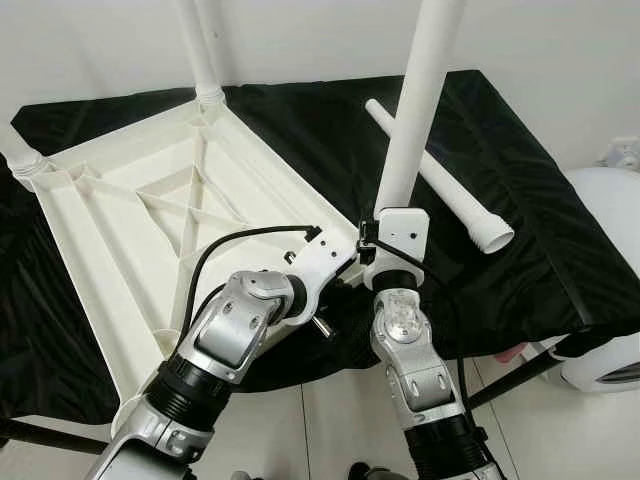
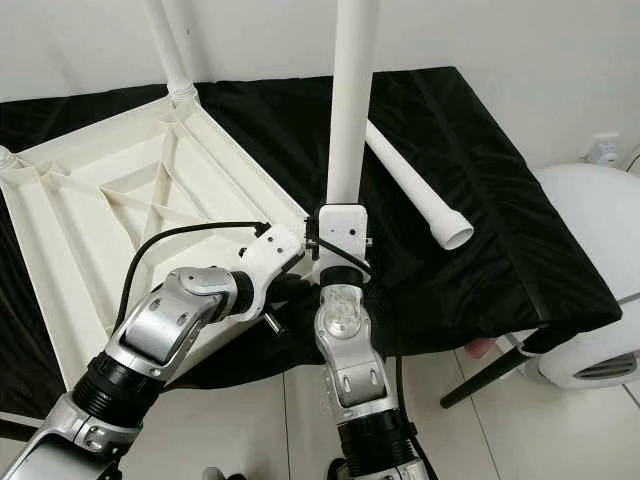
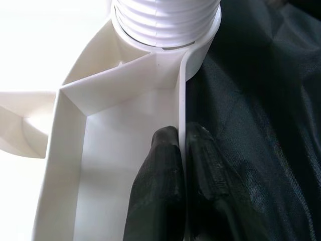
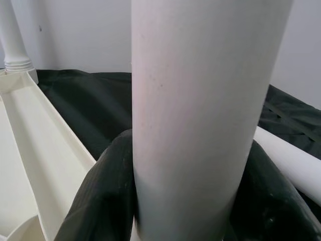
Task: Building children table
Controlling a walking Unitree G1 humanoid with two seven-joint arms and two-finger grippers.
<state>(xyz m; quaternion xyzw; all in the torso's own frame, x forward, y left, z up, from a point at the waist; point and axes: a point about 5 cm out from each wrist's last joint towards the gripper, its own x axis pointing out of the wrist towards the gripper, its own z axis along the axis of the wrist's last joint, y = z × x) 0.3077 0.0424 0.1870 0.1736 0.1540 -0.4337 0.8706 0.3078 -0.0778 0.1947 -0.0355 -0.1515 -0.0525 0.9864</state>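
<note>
A white plastic tabletop (image 1: 120, 215) lies upside down on a black cloth (image 1: 520, 230). Two white legs (image 1: 200, 50) (image 1: 18, 150) stand in its far corners. At the near right corner a third leg (image 1: 415, 110) stands upright, with my right gripper (image 4: 188, 201) shut on its lower part; a black finger (image 4: 103, 196) presses on each side. My left gripper (image 3: 181, 150) is shut on the tabletop's thin rim wall (image 3: 181, 100) just below that corner's socket, where the leg's threaded end (image 3: 165, 22) sits. A fourth leg (image 1: 440, 180) lies loose on the cloth to the right.
A rounded white appliance (image 1: 610, 250) stands on the floor at the right, beside the table's edge. A black table leg (image 1: 510, 380) slants down to the pale tiled floor (image 1: 330, 420). A white wall rises close behind the table.
</note>
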